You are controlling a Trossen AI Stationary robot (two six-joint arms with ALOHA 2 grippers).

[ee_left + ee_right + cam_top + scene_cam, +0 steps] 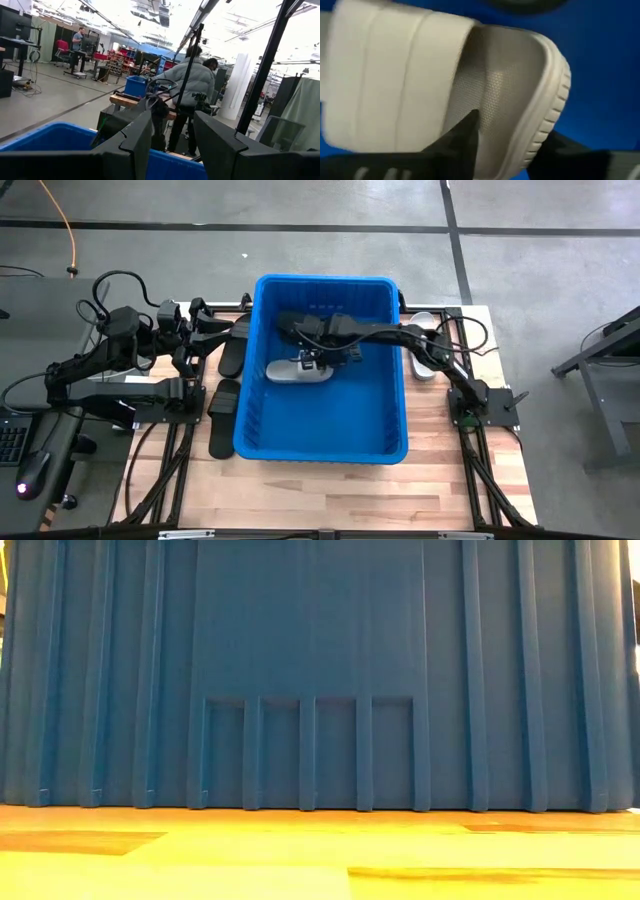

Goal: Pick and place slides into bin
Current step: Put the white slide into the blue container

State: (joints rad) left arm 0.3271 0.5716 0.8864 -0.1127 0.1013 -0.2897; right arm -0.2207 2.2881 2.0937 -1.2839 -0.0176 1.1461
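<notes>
Right gripper [318, 361] fingers [462, 137] parted, straddling grey slide [470, 85] rim inside bin [262, 395]; walls well clear. Left gripper [222, 332] fingers part-open, empty, beside bin.

At frame centre the bin [330, 442] is showing solid blue, ribbed walls; inside it a slide [298, 372] is showing pale grey, its footbed finely dotted; black slides [223, 399] are lying left, on the light wood table [330, 495].

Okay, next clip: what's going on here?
The right gripper is down inside the blue bin, over a light grey slide lying on the bin floor; its fingers straddle the slide's edge. The left gripper waits at the table's left, open and empty. Black slides lie left of the bin, and another light slide lies right of it.
</notes>
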